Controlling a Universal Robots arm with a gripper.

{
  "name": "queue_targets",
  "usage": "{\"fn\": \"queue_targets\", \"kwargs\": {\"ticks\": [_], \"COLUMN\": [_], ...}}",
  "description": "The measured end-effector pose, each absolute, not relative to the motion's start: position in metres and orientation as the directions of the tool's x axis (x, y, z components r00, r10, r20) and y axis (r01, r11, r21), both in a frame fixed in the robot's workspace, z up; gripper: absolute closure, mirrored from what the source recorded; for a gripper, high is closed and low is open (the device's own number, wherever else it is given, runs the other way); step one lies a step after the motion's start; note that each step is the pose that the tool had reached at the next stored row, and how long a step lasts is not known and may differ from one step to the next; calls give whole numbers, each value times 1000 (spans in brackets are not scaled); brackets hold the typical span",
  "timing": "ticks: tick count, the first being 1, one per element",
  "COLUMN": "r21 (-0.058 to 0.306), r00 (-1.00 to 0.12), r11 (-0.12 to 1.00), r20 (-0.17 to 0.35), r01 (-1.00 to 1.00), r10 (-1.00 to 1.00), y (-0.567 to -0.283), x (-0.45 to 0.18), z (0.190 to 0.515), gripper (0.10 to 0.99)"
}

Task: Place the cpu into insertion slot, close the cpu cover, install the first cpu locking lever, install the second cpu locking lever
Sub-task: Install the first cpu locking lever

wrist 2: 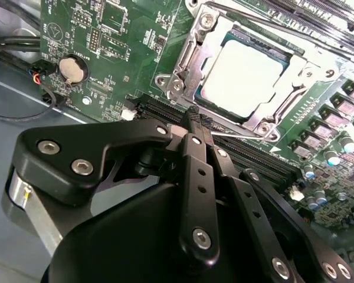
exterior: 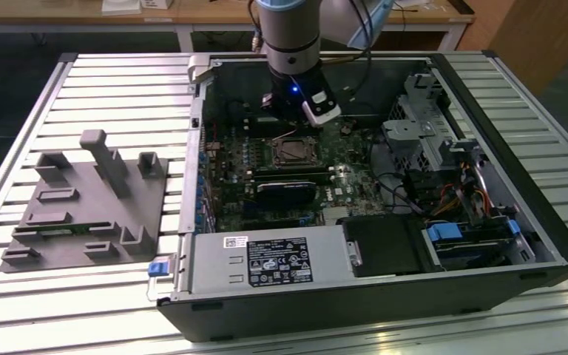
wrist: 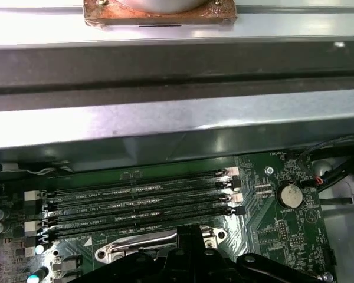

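The cpu (wrist 2: 242, 71) lies flat in the insertion slot (exterior: 294, 151), its pale metallic face showing through the window of the cpu cover (wrist 2: 192, 56). The silvery cover is down over the chip. My gripper (wrist 2: 193, 118) hangs just beside the socket's edge on the memory-slot side, with its black fingers (wrist 2: 196, 177) pressed together and nothing seen between them. A thin silvery locking lever (wrist 2: 248, 138) runs along that socket edge, right by the fingertips. In the exterior view my gripper (exterior: 294, 120) sits low inside the case, just behind the socket.
The open computer case (exterior: 521, 222) lies on a slatted table. Long memory slots (wrist: 141, 203) run beside the socket, with a coin battery (wrist 2: 72, 68) nearby. A black fan card (exterior: 286, 194), a power supply (exterior: 264, 262) and drive bays (exterior: 427, 140) surround the board. A grey fixture (exterior: 86, 214) stands at the exterior view's left.
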State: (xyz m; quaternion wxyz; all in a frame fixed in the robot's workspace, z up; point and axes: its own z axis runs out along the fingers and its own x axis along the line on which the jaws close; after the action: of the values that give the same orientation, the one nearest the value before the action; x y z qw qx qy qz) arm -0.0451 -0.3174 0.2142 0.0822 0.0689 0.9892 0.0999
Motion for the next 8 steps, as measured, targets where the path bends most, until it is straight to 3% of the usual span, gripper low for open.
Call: {"fn": "queue_targets", "kwargs": {"ticks": [8], "r21": [210], "r00": [-976], "r11": [971], "r20": [-156], "r01": [118], "r10": [153], "y": [-312], "x": [-49], "z": [213], "gripper": [980]}}
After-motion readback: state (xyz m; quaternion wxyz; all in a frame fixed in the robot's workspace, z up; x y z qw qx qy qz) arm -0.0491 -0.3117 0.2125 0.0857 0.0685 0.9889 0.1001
